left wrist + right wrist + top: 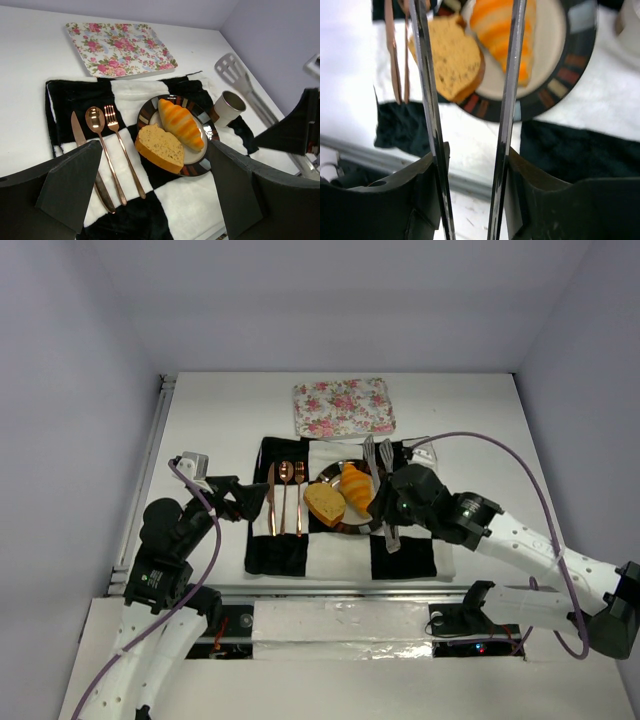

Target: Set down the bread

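The right pincer (pixel 472 165) grips a pair of metal tongs (pixel 431 100), its fingers pressed on the outside of the two sprung arms, which stand apart with nothing between them. Just ahead of it, under the tong tips, we see the bread slice (pixel 452 60) and the croissant (pixel 505 30) lying side by side on the striped-rim plate (pixel 570 70). We judge the danger to lie in pulling away. A looser squeeze could let the tongs slide from the fingers and drop onto the plate. A low tip could also catch the croissant and drag it over the rim, or clip the cup (pixel 229 106) ahead and to the pincer's right. Well to its left, across the checked cloth (pixel 275 555) on the surface, the left pincer (pixel 240 498) hangs wide open and empty beside the knife (pixel 80 135).
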You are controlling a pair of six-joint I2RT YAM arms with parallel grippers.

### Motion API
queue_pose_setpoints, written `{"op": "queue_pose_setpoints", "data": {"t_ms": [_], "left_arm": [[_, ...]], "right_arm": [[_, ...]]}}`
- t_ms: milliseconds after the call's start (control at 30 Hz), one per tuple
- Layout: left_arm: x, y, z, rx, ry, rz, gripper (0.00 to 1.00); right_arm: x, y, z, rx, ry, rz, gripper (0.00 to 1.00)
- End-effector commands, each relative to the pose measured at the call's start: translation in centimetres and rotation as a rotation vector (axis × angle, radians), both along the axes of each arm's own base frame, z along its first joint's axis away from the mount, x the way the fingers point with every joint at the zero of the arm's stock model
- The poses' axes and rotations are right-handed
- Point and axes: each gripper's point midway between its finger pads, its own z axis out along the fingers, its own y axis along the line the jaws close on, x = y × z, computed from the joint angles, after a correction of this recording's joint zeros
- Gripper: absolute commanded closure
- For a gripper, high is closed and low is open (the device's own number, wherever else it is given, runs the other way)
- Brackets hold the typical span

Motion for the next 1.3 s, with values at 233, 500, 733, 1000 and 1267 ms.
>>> {"op": "queue_pose_setpoints", "data": {"t_ms": [233,500,733,1000,1267], "left_arm": [[-0.2,-0.2,1.4,-0.017,-0.065,-0.015,0.14],[-0.3,-0.1,1.5,-0.021,-0.073,-0.012,0.14],[-0.3,-0.2,1.5,-0.020,-0.070,-0.013,0.15],[-0.2,-0.2,1.3,-0.017,-0.066,-0.018,0.15],[-0.2,-0.2,1.3,-0.018,-0.064,-0.015,0.15]], "right_arm": [[16.6,-15.0,6.1,-0.127,-0.232,-0.465,0.53],[26.4,-25.7,-5.4,-0.329,-0.016,-0.619,0.54],[27.7,-28.9,-10.4,-0.574,0.064,-0.504,0.51],[28.8,-29.5,-11.5,-0.605,0.094,-0.477,0.09],[30.7,-27.8,-3.0,-0.434,-0.062,-0.545,0.00]]}}
